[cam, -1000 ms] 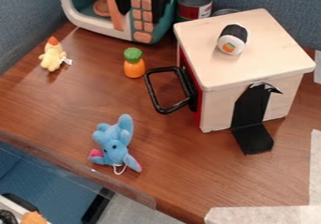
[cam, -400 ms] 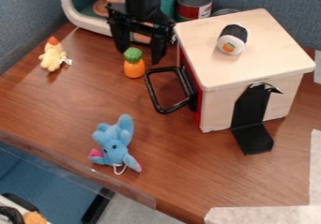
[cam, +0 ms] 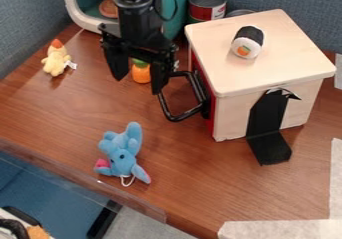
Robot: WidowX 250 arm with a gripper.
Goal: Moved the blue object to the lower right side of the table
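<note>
The black gripper [cam: 137, 85] hangs from the top of the view over the back left of the table, its two fingers spread apart and nothing held between them. It partly covers the small orange toy with a green top. Lower in the view, a blue plush toy [cam: 121, 150] with pink ear tips and a white string loop lies on the brown table [cam: 220, 185], near its front left edge. A wide stretch of table separates the gripper from the plush.
A wooden box [cam: 257, 73] with a black handle [cam: 175, 117] and a sushi toy [cam: 248, 42] on top stands at the right. The orange toy [cam: 141, 74] is by the gripper, a yellow plush [cam: 56, 59] at the left. Behind are a toy microwave and cans [cam: 206, 5].
Partly in view at the top at first, the gripper then moved down and slightly left, over the orange toy. The blue plush has stayed where it was.
</note>
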